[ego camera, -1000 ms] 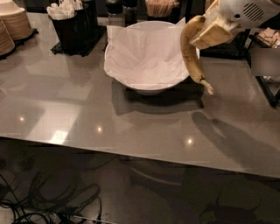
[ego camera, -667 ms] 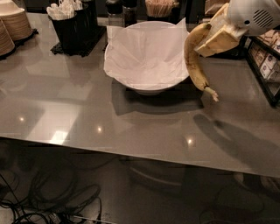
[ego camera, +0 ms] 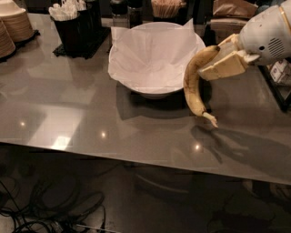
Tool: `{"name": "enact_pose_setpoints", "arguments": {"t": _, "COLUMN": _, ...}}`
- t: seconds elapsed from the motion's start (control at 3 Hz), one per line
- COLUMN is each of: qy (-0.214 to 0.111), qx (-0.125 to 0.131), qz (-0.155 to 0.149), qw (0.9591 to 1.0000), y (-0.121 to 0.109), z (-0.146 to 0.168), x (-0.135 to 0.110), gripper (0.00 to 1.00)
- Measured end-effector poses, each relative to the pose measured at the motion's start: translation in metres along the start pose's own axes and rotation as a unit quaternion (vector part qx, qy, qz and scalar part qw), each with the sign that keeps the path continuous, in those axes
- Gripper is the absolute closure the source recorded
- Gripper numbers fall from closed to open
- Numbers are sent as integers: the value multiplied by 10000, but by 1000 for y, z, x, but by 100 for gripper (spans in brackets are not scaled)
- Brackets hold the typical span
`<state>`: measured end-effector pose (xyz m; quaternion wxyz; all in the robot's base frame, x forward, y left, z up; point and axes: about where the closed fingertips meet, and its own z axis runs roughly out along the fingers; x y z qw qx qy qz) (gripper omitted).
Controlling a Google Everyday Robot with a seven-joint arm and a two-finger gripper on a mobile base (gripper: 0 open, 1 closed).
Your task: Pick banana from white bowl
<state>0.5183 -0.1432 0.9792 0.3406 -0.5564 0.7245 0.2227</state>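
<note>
The banana (ego camera: pixel 194 84) is yellow with brown marks and hangs down, pale stem tip lowest, just right of the white bowl (ego camera: pixel 154 88) and above the grey counter. My gripper (ego camera: pixel 217 59) comes in from the upper right and is shut on the banana's upper end with its tan fingers (ego camera: pixel 225 66). The white bowl stands at the back centre of the counter, lined with crinkled white paper (ego camera: pixel 152 57), with nothing else showing inside it.
A black caddy of white utensils (ego camera: pixel 75 25) stands at the back left. Stacked tan paper bowls (ego camera: pixel 13 27) sit at the far left. Dark containers and a brown bag (ego camera: pixel 234 9) line the back. The counter's front edge (ego camera: pixel 136 159) runs below.
The gripper has carried the banana slightly down; the banana still hangs from the shut fingers. The bowl has not moved.
</note>
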Motion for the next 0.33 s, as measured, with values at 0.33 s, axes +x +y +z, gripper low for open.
{"name": "enact_pose_setpoints", "arguments": {"t": 0.33, "qy": -118, "qx": -52, "qz": 35, "qw": 9999, "y": 2, "z": 0, "x": -4, "gripper": 100}}
